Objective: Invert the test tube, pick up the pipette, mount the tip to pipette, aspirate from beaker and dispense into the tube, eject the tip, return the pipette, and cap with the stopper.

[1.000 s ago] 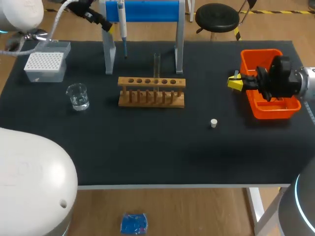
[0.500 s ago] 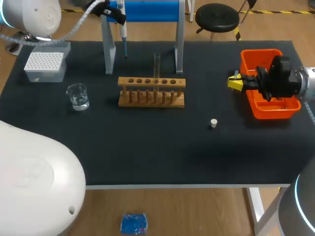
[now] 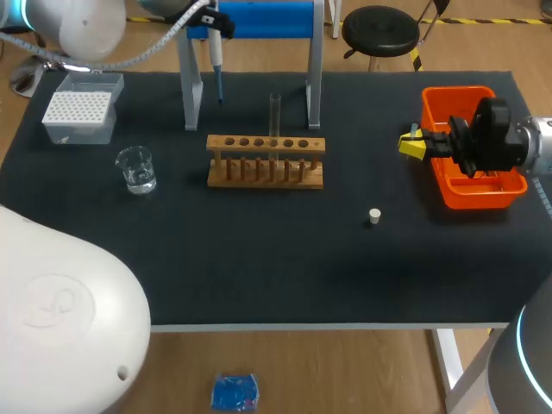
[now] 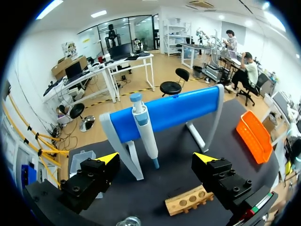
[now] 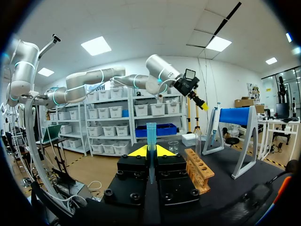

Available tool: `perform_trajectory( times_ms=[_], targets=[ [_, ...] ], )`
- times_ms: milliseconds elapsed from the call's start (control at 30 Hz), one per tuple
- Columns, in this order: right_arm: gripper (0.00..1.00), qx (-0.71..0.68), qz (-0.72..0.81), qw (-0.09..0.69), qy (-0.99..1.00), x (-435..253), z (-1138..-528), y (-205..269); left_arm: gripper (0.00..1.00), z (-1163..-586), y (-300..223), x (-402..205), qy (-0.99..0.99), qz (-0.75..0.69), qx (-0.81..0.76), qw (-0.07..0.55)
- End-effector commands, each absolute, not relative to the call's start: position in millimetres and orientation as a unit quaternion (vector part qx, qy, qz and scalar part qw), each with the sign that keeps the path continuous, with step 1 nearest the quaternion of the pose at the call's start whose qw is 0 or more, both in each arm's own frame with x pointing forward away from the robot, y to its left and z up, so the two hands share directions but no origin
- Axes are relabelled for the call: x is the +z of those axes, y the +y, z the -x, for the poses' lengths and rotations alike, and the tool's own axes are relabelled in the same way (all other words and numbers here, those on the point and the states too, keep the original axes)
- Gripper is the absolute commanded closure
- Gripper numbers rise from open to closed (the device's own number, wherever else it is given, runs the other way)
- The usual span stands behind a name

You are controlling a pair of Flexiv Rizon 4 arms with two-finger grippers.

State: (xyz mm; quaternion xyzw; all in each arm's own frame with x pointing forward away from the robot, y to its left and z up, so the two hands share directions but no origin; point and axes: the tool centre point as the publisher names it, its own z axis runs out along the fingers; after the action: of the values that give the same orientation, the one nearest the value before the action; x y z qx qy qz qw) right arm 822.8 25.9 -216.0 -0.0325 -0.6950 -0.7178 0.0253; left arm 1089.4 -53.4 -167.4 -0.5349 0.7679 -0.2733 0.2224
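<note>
The pipette [image 3: 216, 62] hangs on the blue stand [image 3: 259, 19] at the back. My left gripper [image 3: 211, 19] is up beside the pipette's top. In the left wrist view that gripper [image 4: 156, 159] stands open, with the pipette [image 4: 145, 129] just ahead between its fingers and untouched. A test tube [image 3: 275, 110] stands upright in the wooden rack [image 3: 266, 160]. The beaker [image 3: 136, 168] and the tip box [image 3: 79, 112] are at the left, and the white stopper [image 3: 374, 216] lies right of centre. My right gripper [image 3: 412, 144] hovers shut beside the orange bin [image 3: 470, 147].
In the right wrist view a thin bluish tube [image 5: 151, 134] stands right at the shut tips of my right gripper [image 5: 150, 151]; whether it is gripped I cannot tell. The wooden rack [image 5: 200, 175] lies ahead of that gripper. The table's front half is bare black mat [image 3: 259, 259].
My left arm has swung right along the back edge, bringing its open gripper up to the pipette. The right arm has stayed still.
</note>
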Motion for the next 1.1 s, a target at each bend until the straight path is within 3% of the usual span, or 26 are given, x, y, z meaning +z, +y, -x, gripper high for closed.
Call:
perform_trajectory(
  times_ms=[33, 1100],
  targets=[
    [1.0, -0.718, 0.032, 0.026, -0.695, -216.2, -822.6, 25.2, 0.0, -1097.0, -60.5, -171.7, 0.757, 0.548, -0.269, 0.23],
    [1.0, -0.718, 0.032, 0.026, -0.695, -216.2, -822.6, 25.2, 0.0, -1121.2, -75.8, -183.3, 0.672, 0.592, -0.317, 0.313]
  ],
)
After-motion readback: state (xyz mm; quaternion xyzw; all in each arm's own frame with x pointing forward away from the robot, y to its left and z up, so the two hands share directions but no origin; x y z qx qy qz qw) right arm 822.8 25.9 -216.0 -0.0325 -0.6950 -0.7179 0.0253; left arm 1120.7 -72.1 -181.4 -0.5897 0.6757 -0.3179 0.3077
